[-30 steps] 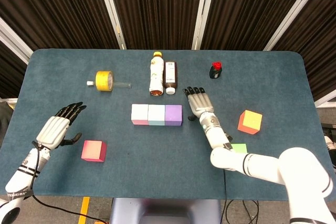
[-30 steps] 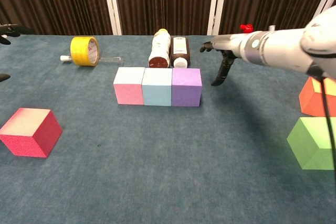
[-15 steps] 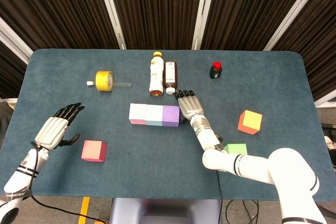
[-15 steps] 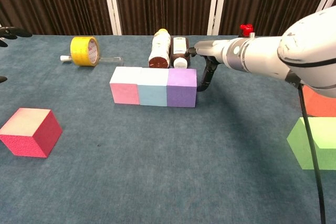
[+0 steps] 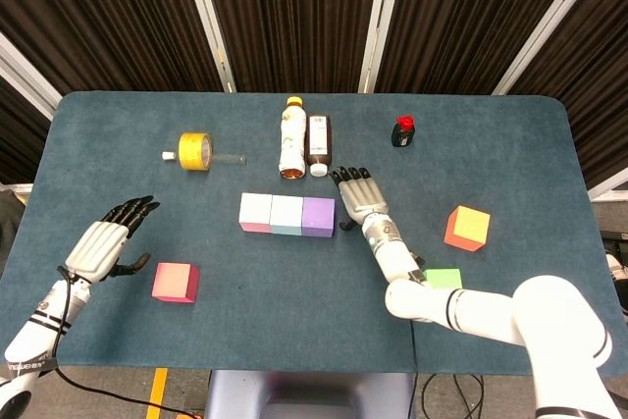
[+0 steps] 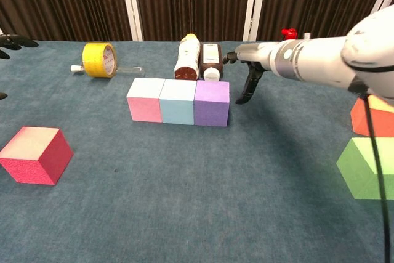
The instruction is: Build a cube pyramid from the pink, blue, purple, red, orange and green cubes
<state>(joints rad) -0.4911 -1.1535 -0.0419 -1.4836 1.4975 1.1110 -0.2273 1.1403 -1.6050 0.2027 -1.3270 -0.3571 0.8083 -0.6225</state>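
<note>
pink cube (image 5: 255, 212), blue cube (image 5: 287, 214) and purple cube (image 5: 318, 216) sit touching in a row. right hand (image 5: 357, 196), fingers spread and empty, lies just beside the purple cube at 3 o'clock; next, reach the orange cube (image 5: 467, 228) squarely.

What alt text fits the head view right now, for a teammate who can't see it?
Pink cube, blue cube and purple cube form a row mid-table, with the open right hand just beside the purple end. The red cube lies near the open left hand.
</note>
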